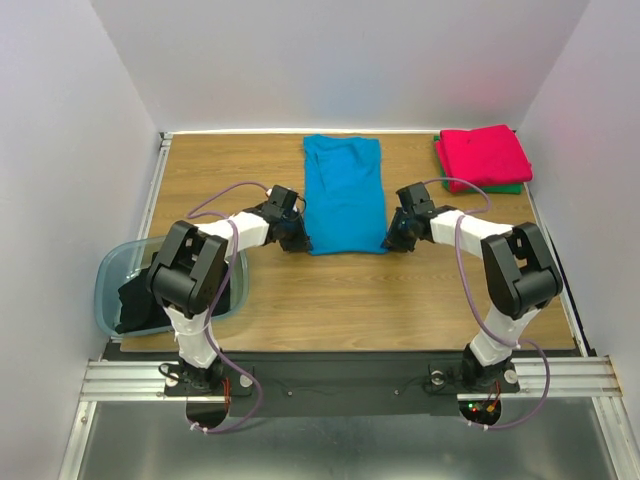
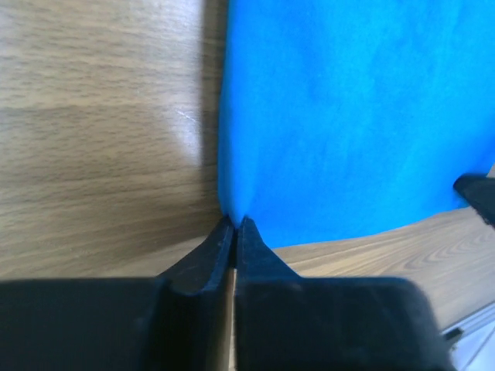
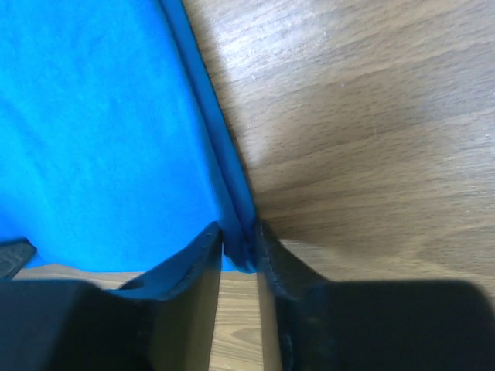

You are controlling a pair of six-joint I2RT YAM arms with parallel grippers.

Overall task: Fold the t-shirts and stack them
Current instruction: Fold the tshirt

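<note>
Left gripper (image 2: 234, 226) pinched shut on the bright blue t-shirt (image 1: 345, 195) at its near-left corner — right gripper (image 3: 240, 246) clamped on the near-right corner.

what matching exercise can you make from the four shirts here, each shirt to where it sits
Things:
1. blue t-shirt
2. red-pink t-shirt
3. green t-shirt
4. black t-shirt

Places:
A. inside the plastic bin
B. on top, far right corner
C. near corners pinched by the left gripper and right gripper
D. underneath the red-pink one

Pairs: 1-C, 2-B, 3-D, 4-A
</note>
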